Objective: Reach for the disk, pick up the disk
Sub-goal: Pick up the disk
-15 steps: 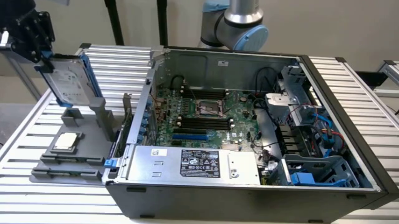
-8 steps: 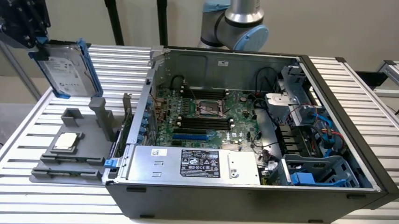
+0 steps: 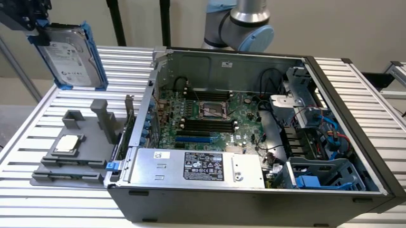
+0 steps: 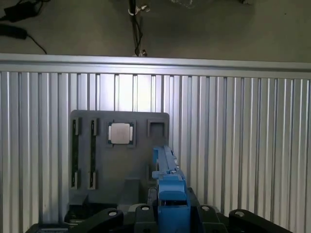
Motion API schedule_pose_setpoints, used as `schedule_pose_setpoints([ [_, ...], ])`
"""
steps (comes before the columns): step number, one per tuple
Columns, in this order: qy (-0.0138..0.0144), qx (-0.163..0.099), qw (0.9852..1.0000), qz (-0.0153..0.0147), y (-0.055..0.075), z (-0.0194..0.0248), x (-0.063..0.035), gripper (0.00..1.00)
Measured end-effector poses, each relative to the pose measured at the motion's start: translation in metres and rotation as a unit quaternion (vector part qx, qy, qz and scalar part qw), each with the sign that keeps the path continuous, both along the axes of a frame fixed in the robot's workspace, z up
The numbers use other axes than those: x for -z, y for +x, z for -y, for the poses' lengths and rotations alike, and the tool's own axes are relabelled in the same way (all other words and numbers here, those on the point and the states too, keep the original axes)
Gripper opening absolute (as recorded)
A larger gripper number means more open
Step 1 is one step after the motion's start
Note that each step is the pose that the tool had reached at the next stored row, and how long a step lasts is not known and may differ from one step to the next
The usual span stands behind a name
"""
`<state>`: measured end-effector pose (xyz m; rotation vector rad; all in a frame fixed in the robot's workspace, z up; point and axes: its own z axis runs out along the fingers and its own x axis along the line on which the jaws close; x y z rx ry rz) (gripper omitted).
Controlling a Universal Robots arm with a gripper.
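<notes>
- I see the gripper (image 3: 37, 32) clamped on the upper end of the disk (image 3: 73, 54), its fingers closed against the blue carrier.
- The disk hangs tilted in the air at the exterior view's far left, clear of the table (image 3: 19, 147).
- Below it sits the grey tray (image 3: 92, 147) holding the processor chip (image 3: 68, 144).
- The open computer case (image 3: 254, 204) stands just to the tray's right.

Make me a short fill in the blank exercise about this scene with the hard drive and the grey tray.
1. The disk sits in a bright ____ plastic carrier.
2. The gripper is shut on the disk and holds it in the air ____ the grey tray.
3. A small square silver ____ lies in a recess of the grey tray.

Missing words: blue; above; chip
</notes>
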<state>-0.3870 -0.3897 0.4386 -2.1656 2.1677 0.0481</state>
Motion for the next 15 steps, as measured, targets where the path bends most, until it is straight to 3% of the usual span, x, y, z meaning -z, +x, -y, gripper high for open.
schedule_pose_setpoints([
  [15,0.0156,-0.002,0.9999,0.0,0.059,0.0092,-0.0524,0.33],
])
